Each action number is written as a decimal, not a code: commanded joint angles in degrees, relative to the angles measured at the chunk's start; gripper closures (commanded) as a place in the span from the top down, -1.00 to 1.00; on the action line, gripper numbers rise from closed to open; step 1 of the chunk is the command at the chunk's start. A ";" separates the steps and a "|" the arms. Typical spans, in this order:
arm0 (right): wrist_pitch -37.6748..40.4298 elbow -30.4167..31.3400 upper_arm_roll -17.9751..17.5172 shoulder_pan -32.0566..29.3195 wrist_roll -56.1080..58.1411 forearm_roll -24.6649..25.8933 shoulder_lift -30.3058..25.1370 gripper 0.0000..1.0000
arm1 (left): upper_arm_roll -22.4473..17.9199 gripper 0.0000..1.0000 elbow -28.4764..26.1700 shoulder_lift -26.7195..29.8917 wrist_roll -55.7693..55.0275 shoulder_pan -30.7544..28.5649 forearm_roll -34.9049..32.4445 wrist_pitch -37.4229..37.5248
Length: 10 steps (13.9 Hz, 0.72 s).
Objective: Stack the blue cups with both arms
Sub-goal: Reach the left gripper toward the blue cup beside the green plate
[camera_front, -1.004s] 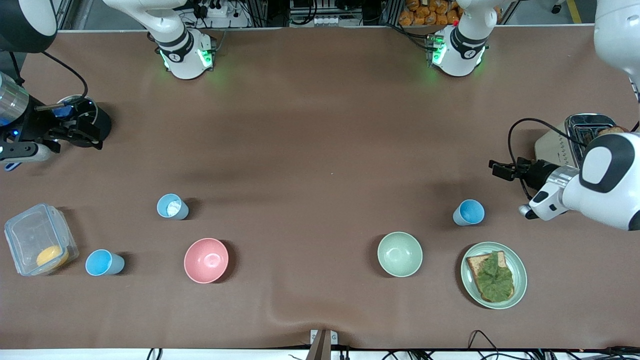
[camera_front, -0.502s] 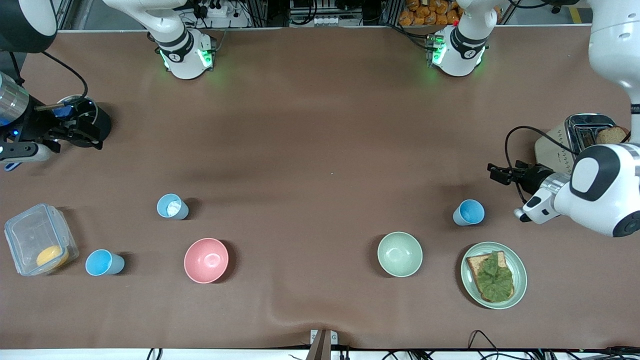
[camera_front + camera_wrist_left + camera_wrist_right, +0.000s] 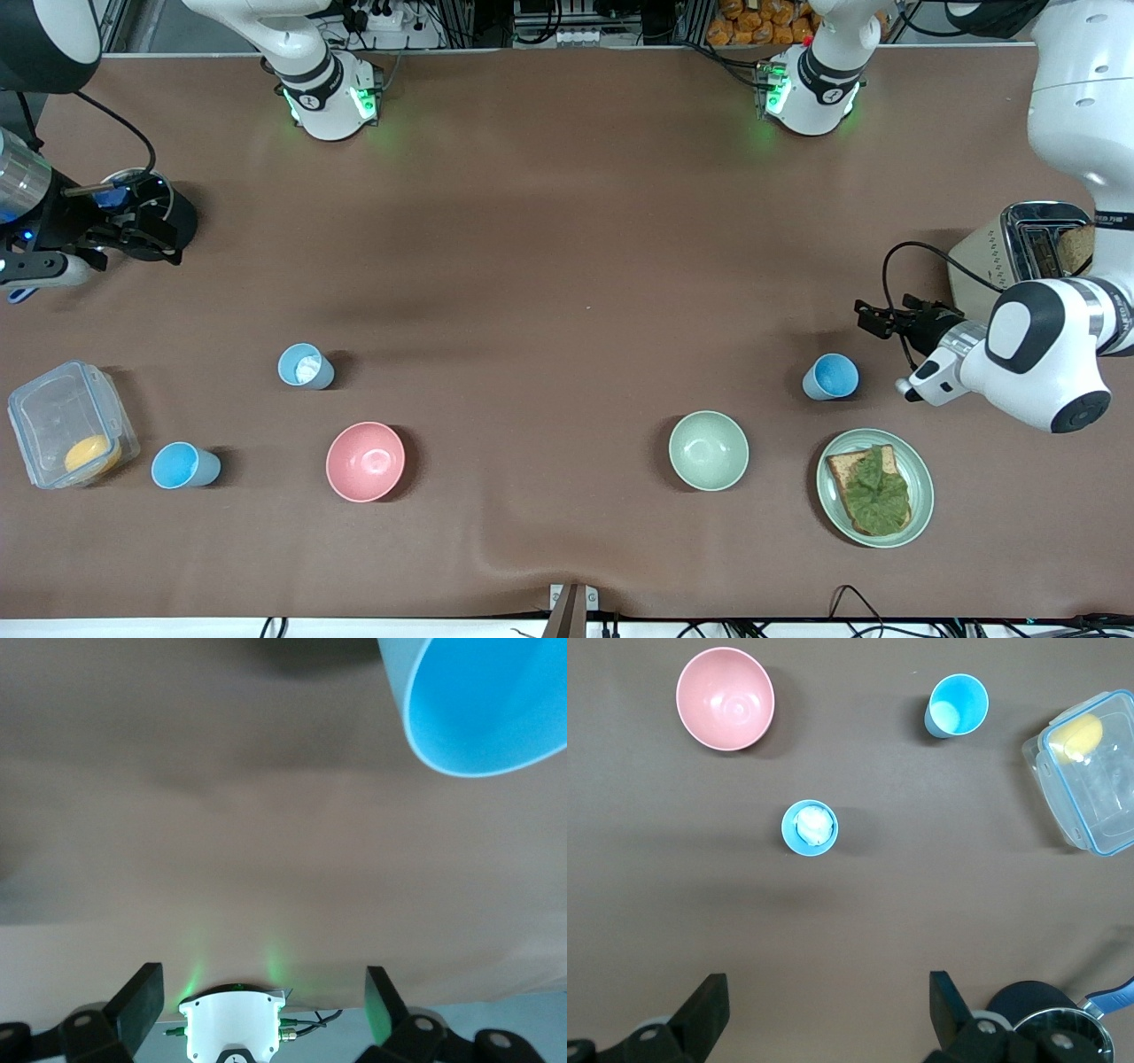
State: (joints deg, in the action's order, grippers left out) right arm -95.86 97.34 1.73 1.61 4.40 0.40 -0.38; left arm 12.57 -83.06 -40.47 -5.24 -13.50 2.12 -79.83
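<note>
Three blue cups stand upright on the brown table. A paler cup with a white patch inside point(image 3: 306, 366) is near the pink bowl and also shows in the right wrist view point(image 3: 810, 827). A bright cup point(image 3: 184, 466) stands beside the clear container and shows in the right wrist view too point(image 3: 957, 705). Another bright cup point(image 3: 831, 376) stands at the left arm's end and is close in the left wrist view point(image 3: 478, 700). My left gripper point(image 3: 873, 317) is open and empty, low beside this cup point(image 3: 263, 992). My right gripper point(image 3: 142, 232) is open and empty, high at the right arm's end point(image 3: 826, 1001), and waits.
A pink bowl point(image 3: 365, 461) and a pale green bowl point(image 3: 708, 450) stand near the front camera. A plate point(image 3: 921, 478) holds toast with lettuce. A toaster point(image 3: 1028, 239) is by the left arm. A clear container point(image 3: 62, 416) and a black pot point(image 3: 1050, 1014) are at the right arm's end.
The left arm has swung and lowered, bringing its open gripper closer to the bright cup at its end. The right arm and all cups have not moved.
</note>
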 commanded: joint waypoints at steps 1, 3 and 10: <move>0.32 0.57 -0.68 -0.56 -0.98 0.74 -0.94 1.00 | 0.18 1.00 1.49 -1.80 0.58 0.58 -1.76 -0.59; 0.32 0.57 -0.68 -0.56 -0.98 0.74 -0.94 1.00 | 0.18 1.00 1.49 -2.51 0.58 1.28 -2.12 -1.12; 0.32 0.57 -0.68 -0.56 -1.06 0.74 -0.94 1.00 | 0.00 1.00 5.70 -1.63 0.58 0.76 -4.13 -3.23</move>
State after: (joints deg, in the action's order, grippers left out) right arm -95.83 97.34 1.73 1.61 4.40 0.40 -0.38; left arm 12.51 -80.22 -42.36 -5.24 -12.75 0.28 -83.28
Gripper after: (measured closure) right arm 0.000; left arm 0.000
